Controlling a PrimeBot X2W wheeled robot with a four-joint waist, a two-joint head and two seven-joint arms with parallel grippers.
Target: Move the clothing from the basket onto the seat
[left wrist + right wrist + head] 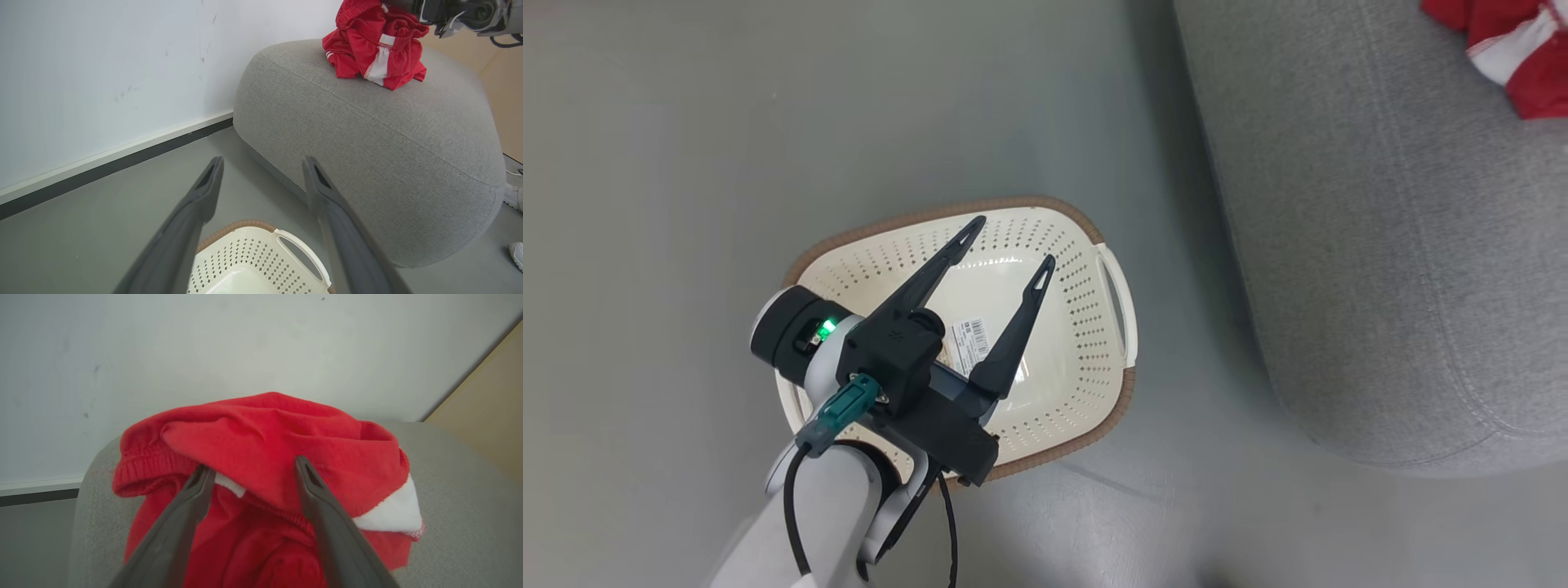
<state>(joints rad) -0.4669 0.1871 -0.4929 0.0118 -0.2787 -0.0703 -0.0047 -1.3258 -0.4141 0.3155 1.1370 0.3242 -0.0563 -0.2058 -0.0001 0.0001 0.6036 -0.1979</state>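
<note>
One bunched heap of red clothing (367, 49), white-trimmed, on top of one grey seat (367, 143); garment count within it unclear. One cream basket (1086, 327) on the floor (686, 163) near the seat, paper label (970, 339) showing. Left end effector (1013, 241) spread wide above the basket. Right end effector (251, 462) spread wide over the clothing.

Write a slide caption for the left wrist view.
Open left pincer over the basket; red clothing heaped on the grey seat.
</note>
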